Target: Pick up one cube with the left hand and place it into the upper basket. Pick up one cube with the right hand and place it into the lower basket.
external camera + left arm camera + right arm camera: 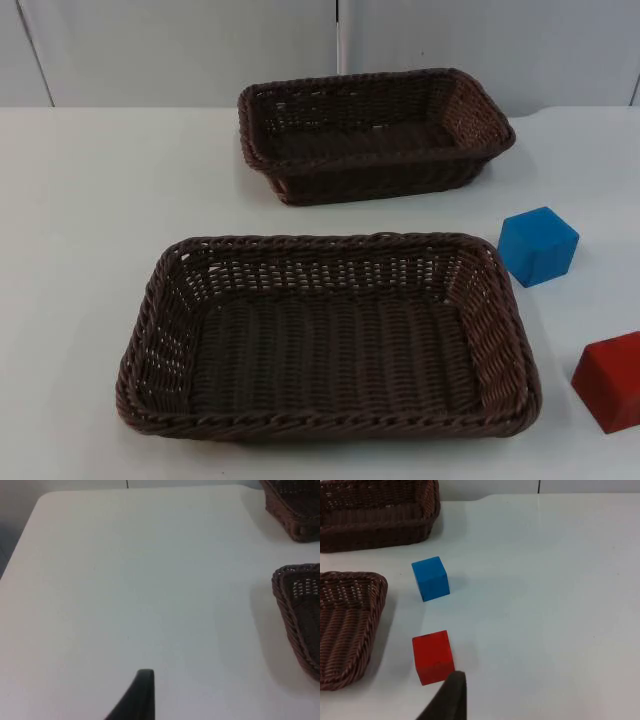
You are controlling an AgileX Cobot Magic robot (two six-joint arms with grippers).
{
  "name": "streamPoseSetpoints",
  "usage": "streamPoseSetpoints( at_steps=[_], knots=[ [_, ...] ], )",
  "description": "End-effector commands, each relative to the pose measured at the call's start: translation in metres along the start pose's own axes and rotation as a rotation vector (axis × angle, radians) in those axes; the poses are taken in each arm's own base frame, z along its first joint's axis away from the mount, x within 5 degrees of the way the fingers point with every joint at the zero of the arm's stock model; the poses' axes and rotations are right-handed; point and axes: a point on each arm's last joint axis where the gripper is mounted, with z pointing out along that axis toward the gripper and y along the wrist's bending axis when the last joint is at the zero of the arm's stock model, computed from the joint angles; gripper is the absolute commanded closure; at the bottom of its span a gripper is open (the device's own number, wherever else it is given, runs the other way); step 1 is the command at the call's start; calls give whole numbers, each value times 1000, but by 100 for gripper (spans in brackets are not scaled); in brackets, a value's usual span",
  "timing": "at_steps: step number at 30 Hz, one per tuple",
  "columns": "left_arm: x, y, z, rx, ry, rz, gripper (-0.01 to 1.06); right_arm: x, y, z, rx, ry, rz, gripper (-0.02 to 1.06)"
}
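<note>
The white table top (90, 220) carries two brown woven baskets, upper (375, 133) and lower (325, 335), plus a blue cube (537, 246) and a red cube (610, 381) at the right.

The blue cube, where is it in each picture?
Top view: the blue cube sits on the white table, right of the lower basket, beyond the red cube.
Left wrist view: not in it.
Right wrist view: the blue cube lies between the upper basket and the red cube.
Shared landmark: the lower basket's rim.
</note>
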Motion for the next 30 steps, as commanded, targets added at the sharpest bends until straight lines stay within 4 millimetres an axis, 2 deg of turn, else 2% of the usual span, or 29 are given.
streamPoseSetpoints(
  at_steps=[1, 9, 25, 30],
  knots=[
    [-6, -1, -2, 14, -43, -3, 6, 1, 0, 1, 0, -3, -7, -1],
    [-25, -2, 6, 34, -60, -22, 6, 1, 0, 1, 0, -3, -7, -1],
    [-37, -11, 16, 145, -61, -55, 6, 1, 0, 1, 0, -3, -7, -1],
    [-45, -14, 26, 187, -48, -53, 6, 1, 0, 1, 0, -3, -7, -1]
  ],
)
